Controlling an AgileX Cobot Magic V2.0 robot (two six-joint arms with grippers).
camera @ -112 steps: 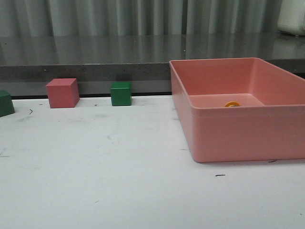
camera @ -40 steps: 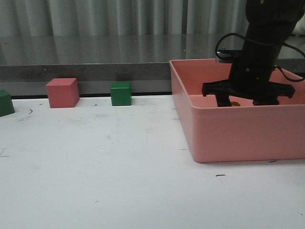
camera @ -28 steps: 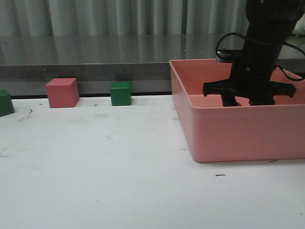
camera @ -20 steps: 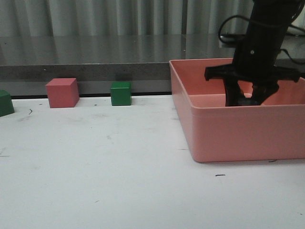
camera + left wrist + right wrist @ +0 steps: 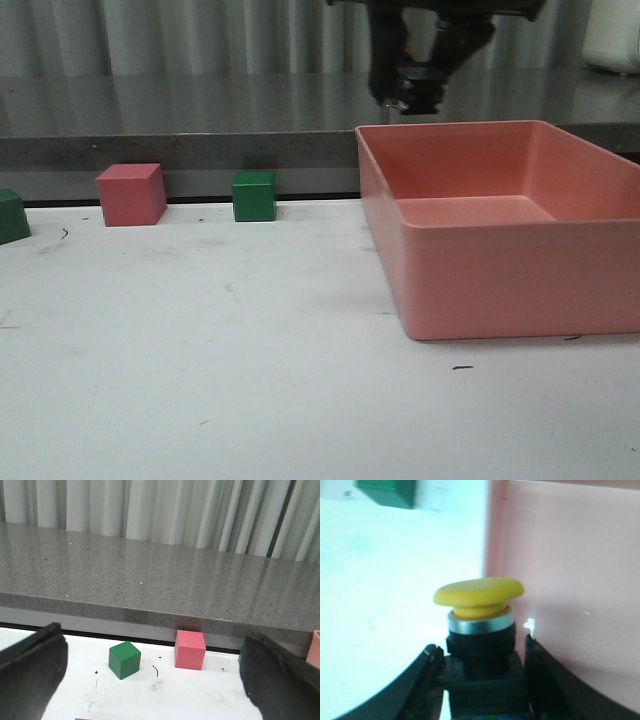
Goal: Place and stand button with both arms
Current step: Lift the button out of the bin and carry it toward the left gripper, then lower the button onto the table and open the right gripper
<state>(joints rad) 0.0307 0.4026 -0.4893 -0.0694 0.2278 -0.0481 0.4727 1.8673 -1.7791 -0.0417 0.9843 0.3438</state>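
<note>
The button (image 5: 479, 630), with a yellow mushroom cap and black body, sits between the fingers of my right gripper (image 5: 482, 649), which is shut on its black body. In the front view the right gripper (image 5: 415, 92) hangs high above the far left corner of the pink bin (image 5: 500, 275); the button itself barely shows there. My left gripper (image 5: 154, 636) is open and empty, high over the white table, facing the cubes. It does not show in the front view.
A pink cube (image 5: 131, 194), a green cube (image 5: 254, 196) and another green cube (image 5: 12, 216) stand along the table's back edge, below a grey counter. The left wrist view shows a green cube (image 5: 124, 659) and the pink cube (image 5: 190, 649).
My right gripper came down into the bin, closed on the button, then rose out of the bin and moved left with it. The bin floor no longer shows the yellow cap.
</note>
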